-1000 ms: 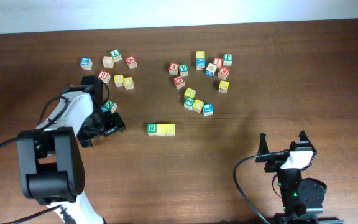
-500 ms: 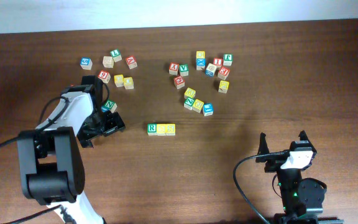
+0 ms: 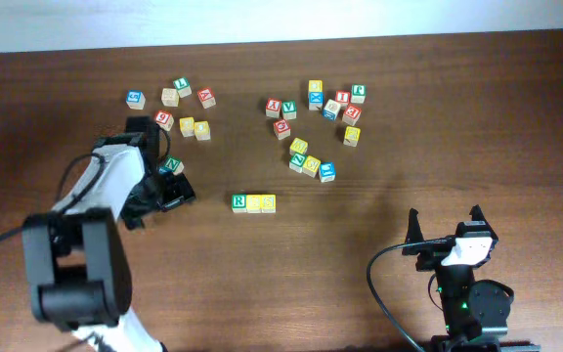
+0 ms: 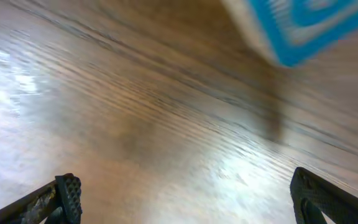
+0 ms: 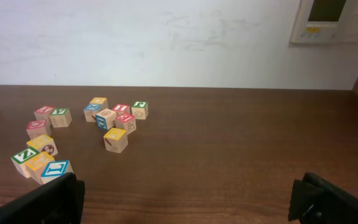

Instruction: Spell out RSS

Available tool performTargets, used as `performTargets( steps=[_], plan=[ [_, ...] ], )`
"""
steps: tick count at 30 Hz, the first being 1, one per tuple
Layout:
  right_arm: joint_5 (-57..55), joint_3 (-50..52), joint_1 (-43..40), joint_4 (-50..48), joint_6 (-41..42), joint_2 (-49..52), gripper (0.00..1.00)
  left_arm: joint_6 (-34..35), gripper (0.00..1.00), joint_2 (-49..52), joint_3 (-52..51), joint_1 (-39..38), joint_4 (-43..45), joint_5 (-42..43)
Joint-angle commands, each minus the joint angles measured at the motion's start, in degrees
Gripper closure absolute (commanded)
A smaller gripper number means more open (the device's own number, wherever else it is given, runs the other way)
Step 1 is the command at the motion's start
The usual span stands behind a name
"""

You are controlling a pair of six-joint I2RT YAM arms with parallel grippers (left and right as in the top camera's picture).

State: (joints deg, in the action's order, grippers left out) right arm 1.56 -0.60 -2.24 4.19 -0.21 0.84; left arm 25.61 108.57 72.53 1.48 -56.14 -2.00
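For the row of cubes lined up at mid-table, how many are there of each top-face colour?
Green-faced R cube: 1
Yellow-faced cubes: 2
Total: 3

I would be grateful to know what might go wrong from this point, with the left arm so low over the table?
1. The left fingers stand open close beside a blue-faced wooden cube; any sideways move may well knock it away.
2. The row of three wooden cubes, a green R followed by two yellow faces, lies not far to the right of that arm; a careless sweep across it could scatter the word.
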Motion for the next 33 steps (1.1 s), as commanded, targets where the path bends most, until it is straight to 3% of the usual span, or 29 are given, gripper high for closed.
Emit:
performTargets(
  steps=[1,7,16,20,27,33],
  plan=[
    [0.35,0.28,0.26,0.31,-0.39,-0.66,0.02,0.72,0.01,-15.69,0.33,0.17,0.09,-0.37],
    [0.35,0.28,0.26,0.31,-0.39,-0.66,0.02,0.46,0.01,-36.30,-6.56,0.04,0.94,-0.39],
    [0.35,0.28,0.26,0.31,-0.42,-0.66,0.02,0.44,0.01,-74.84,-25.79,0.04,2.01,-0.46],
    [0.35,0.28,0.26,0.31,-0.39,-0.63,0.02,0.46,0.01,-83.12,-26.75,0.04,1.53,-0.68],
    [0.35,0.28,0.26,0.31,-0.39,-0.66,0.02,0.46,0.01,-86.66,-27.08,0.04,-1.88,-2.32],
    [0.35,0.28,0.26,0.31,-0.39,-0.63,0.02,-10.86,0.01,-89.57,-31.76,0.04,3.76,-0.98]
  ],
)
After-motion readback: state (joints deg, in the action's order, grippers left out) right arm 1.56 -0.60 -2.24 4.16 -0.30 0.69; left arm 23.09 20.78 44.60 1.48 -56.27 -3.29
